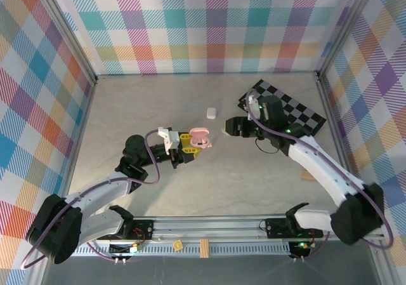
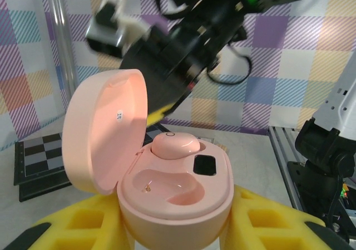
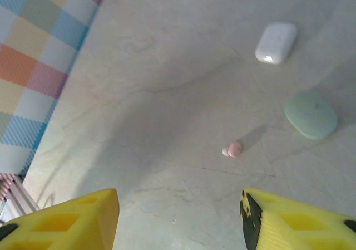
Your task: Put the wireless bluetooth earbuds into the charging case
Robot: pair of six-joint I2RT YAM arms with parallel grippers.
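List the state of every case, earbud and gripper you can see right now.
pink charging case: lid open, one slot filled, one empty
seated pink earbud: in the case's slot
loose pink earbud: lying on the table, unheld
mint green case: closed, on the table
white case: closed, on the table
left gripper: shut on the pink charging case
right gripper: open, empty

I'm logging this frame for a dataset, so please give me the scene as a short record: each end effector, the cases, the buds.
left end effector: shut on pink case, lid open
pink case: seated bud in one slot, empty slot beside it
right end effector: open, above table, holding nothing
loose bud: pink, on table, apart from cases
white case: closed, on table
mint case: closed, on table
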